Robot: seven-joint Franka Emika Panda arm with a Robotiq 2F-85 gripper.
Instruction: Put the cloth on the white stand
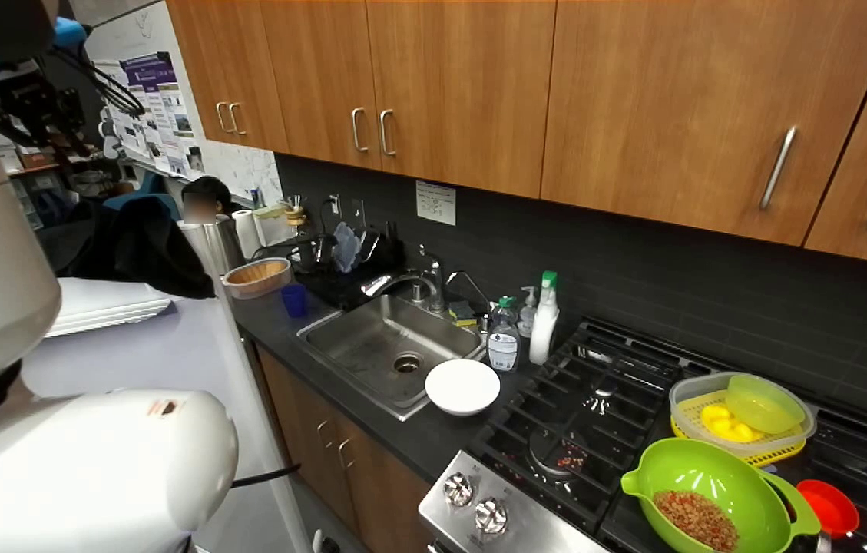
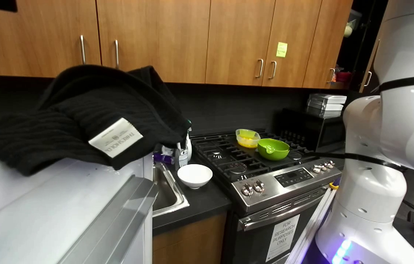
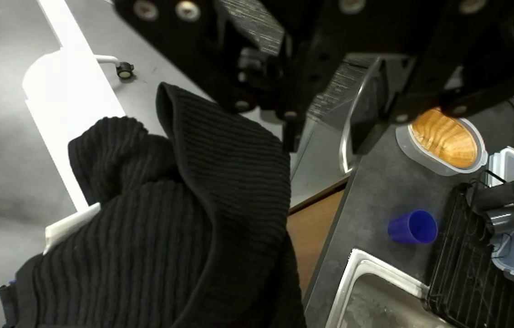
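In the wrist view, the cloth (image 3: 161, 241) and, at lower right, the sink (image 3: 384, 298) are cut off by the bottom edge.

We see a black towel (image 3: 170, 228) patterned in close ribs, its label (image 2: 116, 138) white with grey lettering; we find the stand (image 2: 45, 207) plain white; the footed bowl (image 1: 463, 386) white; the spouted mixing bowl (image 1: 709, 465) lime green; the tumbler (image 3: 402, 229) deep blue; the sticky note (image 2: 281, 49) yellow; the wall cabinets (image 1: 456, 84) honey-brown with wood grain.
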